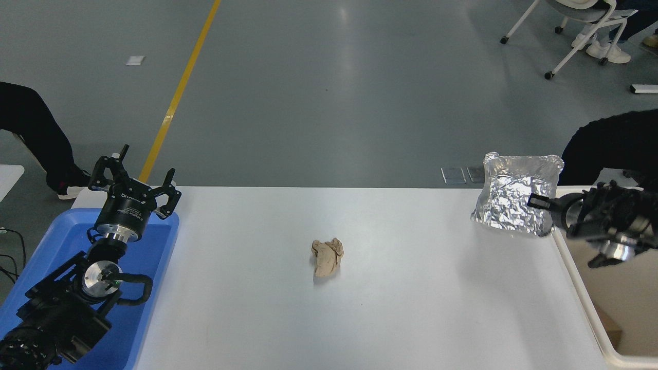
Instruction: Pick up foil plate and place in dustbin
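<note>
A white counter (390,308) fills the lower half of the view, seen from above and behind the robot. At the right edge, the right gripper (545,204) reaches in from the side with its jaws closed on the foil plate (514,201), pinching the plate's right-hand edge. The foil plate is crinkled, shiny silver, and hangs in the air tilted up on edge, lifted clear of the counter near its far right corner. It sits just left of the dustbin (606,329), a cream-white bin with deep walls standing against the counter's right side; the gripper body is over the bin's far-left part, while the plate itself is above the counter, not over the bin's opening.

Near the middle of the counter lies a small crumpled tan-brown paper wad (327,257), well apart from the plate.

At the lower left, the left gripper (134,181) is parked above a shallow blue tray (149,288), its jaws spread apart and holding nothing.

Beyond the counter is grey floor with a yellow line (177,95).
</note>
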